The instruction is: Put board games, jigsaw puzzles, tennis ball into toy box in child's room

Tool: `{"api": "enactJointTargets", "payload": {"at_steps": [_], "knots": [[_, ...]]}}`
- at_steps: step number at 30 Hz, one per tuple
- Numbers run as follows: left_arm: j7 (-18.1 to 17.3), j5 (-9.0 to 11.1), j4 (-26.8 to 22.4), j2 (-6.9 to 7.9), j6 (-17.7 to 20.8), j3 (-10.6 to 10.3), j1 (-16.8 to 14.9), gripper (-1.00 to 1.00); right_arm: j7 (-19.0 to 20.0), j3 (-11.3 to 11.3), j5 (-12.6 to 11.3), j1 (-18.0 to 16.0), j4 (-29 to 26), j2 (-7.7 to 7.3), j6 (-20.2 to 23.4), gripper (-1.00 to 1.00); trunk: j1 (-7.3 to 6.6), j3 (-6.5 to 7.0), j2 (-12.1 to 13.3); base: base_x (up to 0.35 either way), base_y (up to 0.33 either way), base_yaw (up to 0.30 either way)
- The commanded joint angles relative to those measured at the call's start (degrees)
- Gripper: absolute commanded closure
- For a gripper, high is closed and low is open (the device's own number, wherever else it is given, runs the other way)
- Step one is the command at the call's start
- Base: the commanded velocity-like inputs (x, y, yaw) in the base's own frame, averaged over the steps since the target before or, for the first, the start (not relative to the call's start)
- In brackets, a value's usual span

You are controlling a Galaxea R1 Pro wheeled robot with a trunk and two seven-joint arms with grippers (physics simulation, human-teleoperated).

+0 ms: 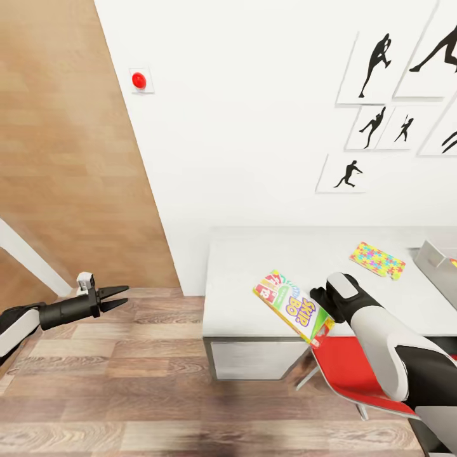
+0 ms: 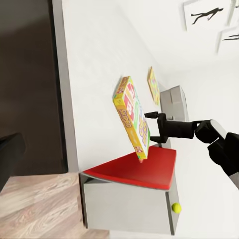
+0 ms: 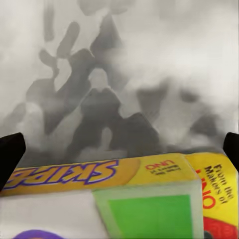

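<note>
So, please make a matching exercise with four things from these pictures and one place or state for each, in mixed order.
Things:
1. Skip-Bo box
2. jigsaw puzzle
3. left gripper
4. red chair

Places or states:
A. lies flat on the table, near the toy box
B. open, over the wood floor
C. held tilted in the right gripper, above the table edge
D. stands at the table's front, below the held box

Pairs: 1-C, 2-A, 3-B, 4-D
</note>
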Motion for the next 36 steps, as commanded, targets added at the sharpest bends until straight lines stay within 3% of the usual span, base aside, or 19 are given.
{"api": "enactJointTargets", "payload": {"at_steps": [1,23,36], "knots": [[-0.06,0.51,0.05,0.07,0.37,-0.33,-0.10,-1.00,-0.37,-0.16,-0.30,-0.04,-0.11,0.04,0.23,-1.00,0.04,-0.11,-0.11,0.000,0.260,0.000],[-0.05,0.57,0.05,0.07,0.37,-0.35,-0.10,-1.00,-0.33,-0.10,-0.30,-0.04,-0.11,0.16,0.14,-1.00,0.04,-0.11,-0.11,0.003,0.263,0.000],[-0.05,0.57,0.05,-0.02,0.37,-0.36,-0.10,-1.00,-0.33,-0.10,-0.30,-0.04,-0.11,0.19,0.14,-1.00,0.04,-0.11,-0.11,0.109,0.265,0.000]]}}
